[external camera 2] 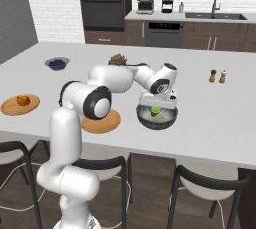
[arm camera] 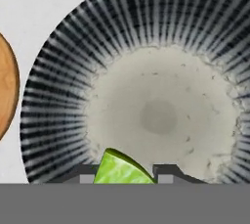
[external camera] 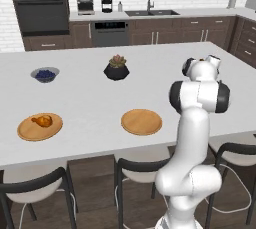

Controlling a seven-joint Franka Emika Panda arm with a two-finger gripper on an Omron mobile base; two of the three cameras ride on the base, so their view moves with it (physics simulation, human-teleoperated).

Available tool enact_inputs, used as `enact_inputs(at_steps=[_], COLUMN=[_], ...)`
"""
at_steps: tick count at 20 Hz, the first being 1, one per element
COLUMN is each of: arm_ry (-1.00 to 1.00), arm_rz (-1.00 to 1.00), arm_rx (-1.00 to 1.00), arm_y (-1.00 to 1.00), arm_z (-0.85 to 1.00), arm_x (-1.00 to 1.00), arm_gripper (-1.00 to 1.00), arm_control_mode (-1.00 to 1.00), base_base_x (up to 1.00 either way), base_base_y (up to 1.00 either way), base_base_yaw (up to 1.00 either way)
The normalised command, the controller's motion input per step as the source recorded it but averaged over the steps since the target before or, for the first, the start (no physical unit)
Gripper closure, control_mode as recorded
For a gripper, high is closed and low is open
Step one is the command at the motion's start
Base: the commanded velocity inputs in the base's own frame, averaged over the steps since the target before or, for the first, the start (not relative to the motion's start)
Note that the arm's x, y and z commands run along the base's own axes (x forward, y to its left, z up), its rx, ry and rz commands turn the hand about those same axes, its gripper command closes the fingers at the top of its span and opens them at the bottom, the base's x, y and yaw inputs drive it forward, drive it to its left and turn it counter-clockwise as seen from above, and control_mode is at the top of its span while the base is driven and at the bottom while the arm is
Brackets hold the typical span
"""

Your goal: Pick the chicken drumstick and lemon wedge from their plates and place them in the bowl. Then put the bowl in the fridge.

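- Far left at 9 o'clock on the worktop [external camera 2: 200, 103], the chicken drumstick [external camera 2: 23, 100] sits on its plate [external camera 2: 10, 108].
- Middle plate [external camera 2: 111, 123] looks bare.
- At 3 o'clock, the hand [external camera 2: 156, 110] is clamped on the lemon wedge [external camera 2: 155, 110], right over the bowl [external camera 2: 166, 121].
- I'd get it low and centred, then let go so it won't bounce out.
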Motion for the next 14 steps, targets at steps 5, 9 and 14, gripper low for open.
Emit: enact_inputs(at_steps=[5, 9, 14], arm_ry=[0.0, 0.03, 0.0], arm_rz=[0.0, 0.0, 0.0], arm_rx=[0.0, 0.0, 0.0], arm_y=[0.0, 0.13, 0.06], arm_z=[-0.49, -0.34, -0.06], arm_x=[0.36, 0.25, 0.21], arm_gripper=[-1.0, -1.0, -1.0], arm_control_mode=[-1.0, -1.0, -1.0], base_base_x=[0.0, 0.0, 0.0], base_base_y=[0.0, 0.0, 0.0], base_base_yaw=[0.0, 0.0, 0.0])
